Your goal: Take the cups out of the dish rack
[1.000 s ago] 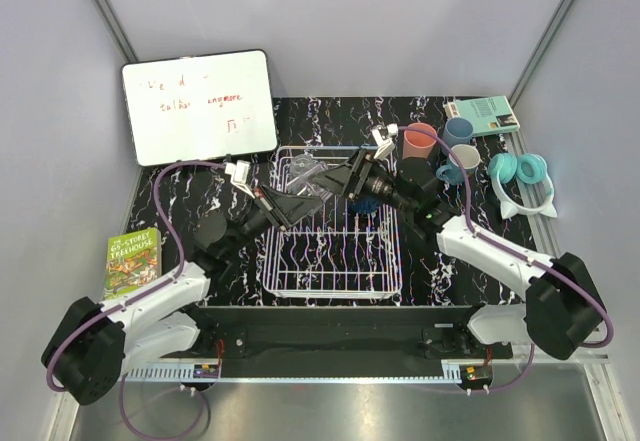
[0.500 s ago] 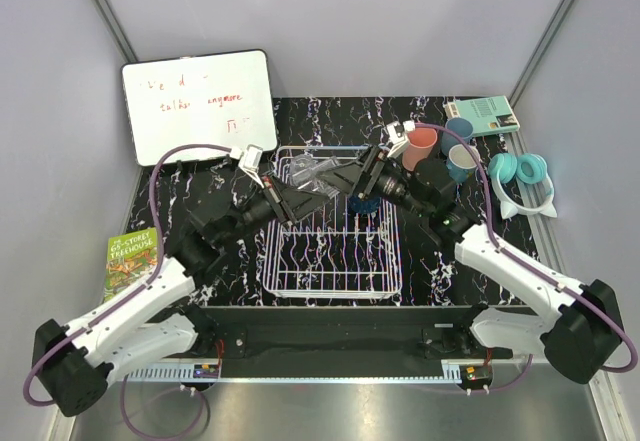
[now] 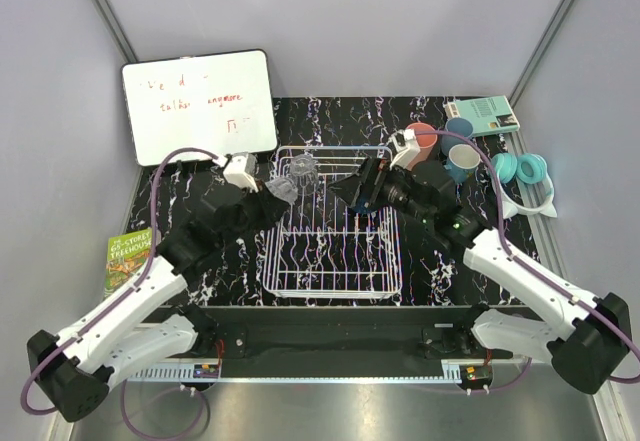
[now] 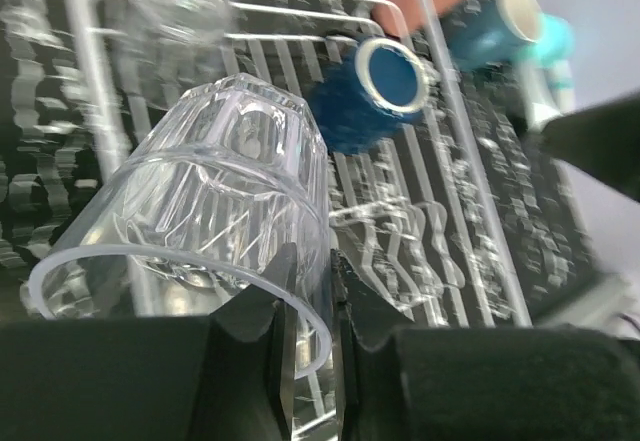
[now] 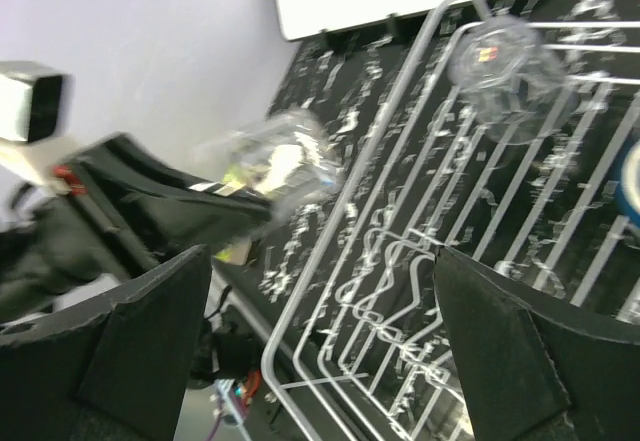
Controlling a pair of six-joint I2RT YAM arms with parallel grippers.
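Glass rim is pinched between the jaws of the left gripper (image 4: pixel 310 273): they are clamped on a clear ribbed glass (image 4: pixel 200 211), tilted on its side at the upper left corner of the white dish rack (image 3: pixel 335 281) in the top view. A second clear glass (image 3: pixel 303 171) lies inside the rack near its upper edge. The navy mug (image 4: pixel 375 91) lies on its side at the rack's upper right. The right gripper (image 5: pixel 320 256) hangs over that part with its jaws wide apart, holding nothing. Right of the rack, on the table, stand the pink tumbler (image 3: pixel 422 136) and two light blue mugs (image 3: pixel 459 128).
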